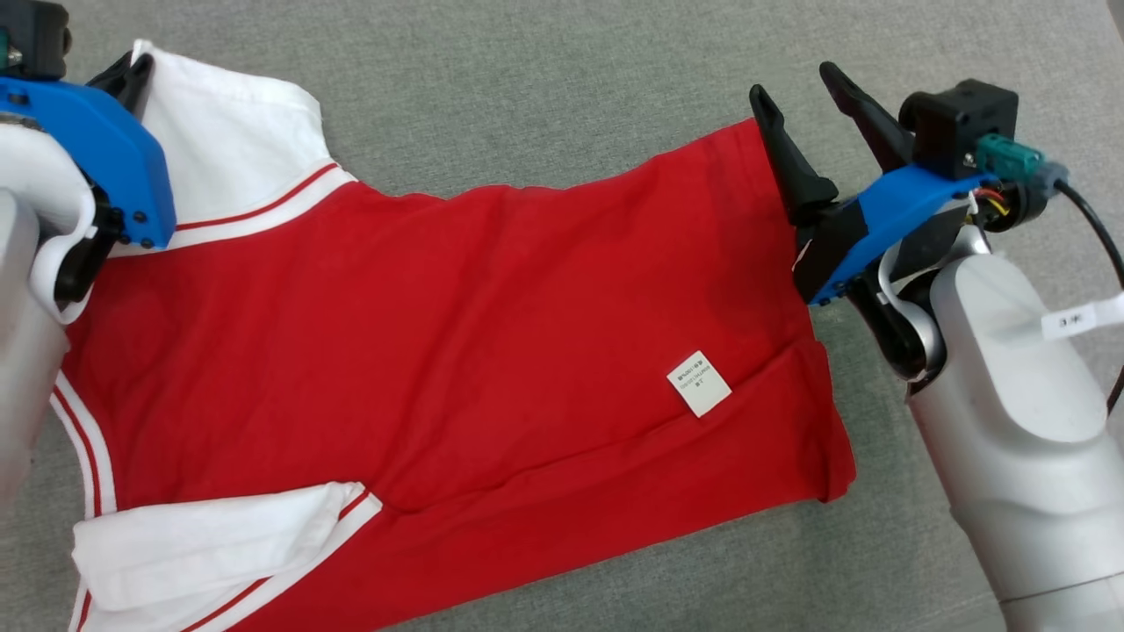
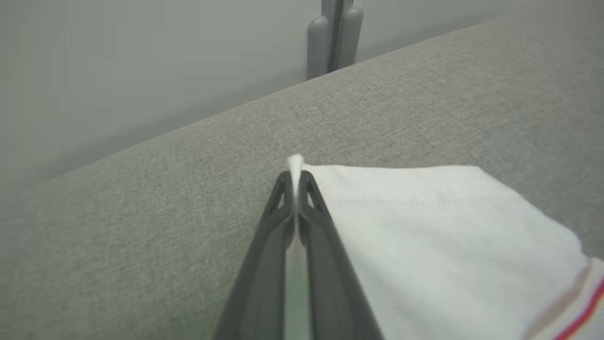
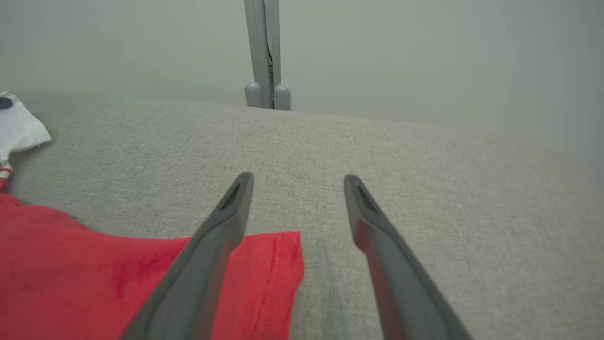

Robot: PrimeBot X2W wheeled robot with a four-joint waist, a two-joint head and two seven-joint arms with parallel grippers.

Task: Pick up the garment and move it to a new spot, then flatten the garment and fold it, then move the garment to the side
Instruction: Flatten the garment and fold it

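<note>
Red shirt (image 1: 457, 333) lies spread on the worktop (image 1: 544, 79). Left gripper (image 2: 295, 175), ten o'clock, jaws clamped on its white sleeve (image 2: 424, 226). Right gripper (image 1: 797, 83), two o'clock, jaws apart over the hem corner (image 3: 283, 255), likely for a paired lift.

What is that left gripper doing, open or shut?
Shut. The left gripper has the white sleeve pinched between its closed tips, fabric poking out beyond them.

The left end effector (image 2: 295, 175) has its two dark fingers pressed together, pinching a white edge of the garment (image 2: 424, 226) between the tips. The right end effector (image 3: 297, 182) holds its fingers spread wide, its pale forearm (image 1: 1010, 421) angled back behind it.
</note>
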